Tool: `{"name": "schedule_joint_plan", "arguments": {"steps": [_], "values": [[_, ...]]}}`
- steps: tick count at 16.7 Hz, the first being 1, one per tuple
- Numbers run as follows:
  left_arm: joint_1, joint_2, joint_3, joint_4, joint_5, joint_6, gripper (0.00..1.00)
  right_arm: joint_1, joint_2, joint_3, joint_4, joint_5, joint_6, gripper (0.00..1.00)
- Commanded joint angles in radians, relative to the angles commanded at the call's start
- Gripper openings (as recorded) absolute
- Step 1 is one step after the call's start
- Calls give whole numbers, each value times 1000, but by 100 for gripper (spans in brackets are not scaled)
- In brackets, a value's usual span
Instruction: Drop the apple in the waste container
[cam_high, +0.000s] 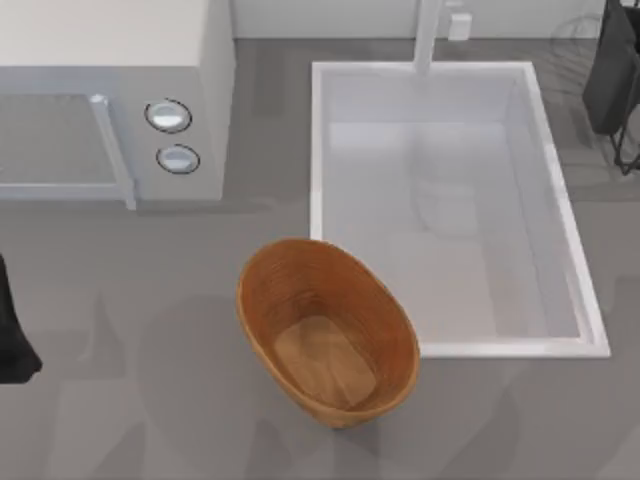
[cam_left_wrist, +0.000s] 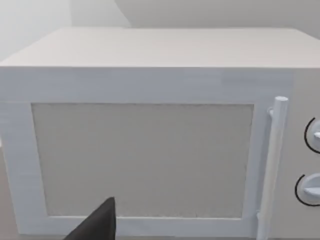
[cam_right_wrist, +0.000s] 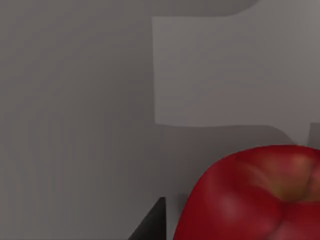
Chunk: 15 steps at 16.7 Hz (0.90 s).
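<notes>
The apple (cam_right_wrist: 252, 197) is glossy red and sits very close in the right wrist view, on grey counter, right beside a dark part of my right gripper (cam_right_wrist: 150, 225). My right arm (cam_high: 614, 72) is out of the top view. The waste container (cam_high: 262, 300), a brown oval ribbed basket with a lighter wooden bottom, stands at the front middle with nothing in it. My left arm (cam_high: 14, 340) is parked at the left edge, and its wrist view faces the microwave.
A white microwave (cam_high: 110, 95) with a bar handle (cam_left_wrist: 274, 165) and two knobs fills the far left. A white rectangular sink basin (cam_high: 575, 240) with a tap lies to the right, its near corner close to the basket. Grey counter runs along the front.
</notes>
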Motion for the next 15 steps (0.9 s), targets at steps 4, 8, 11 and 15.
{"name": "schedule_joint_plan", "arguments": {"steps": [4,8,11,15], "values": [[0,0,0,0,0,0,100,0,0,0,0,0,0,17],[0,0,0,0,0,0,100,0,0,0,0,0,0,0],[0,0,0,0,0,0,100,0,0,0,0,0,0,0],[0,0,0,0,0,0,100,-6,-16,9,-2,23,-7,0]]}}
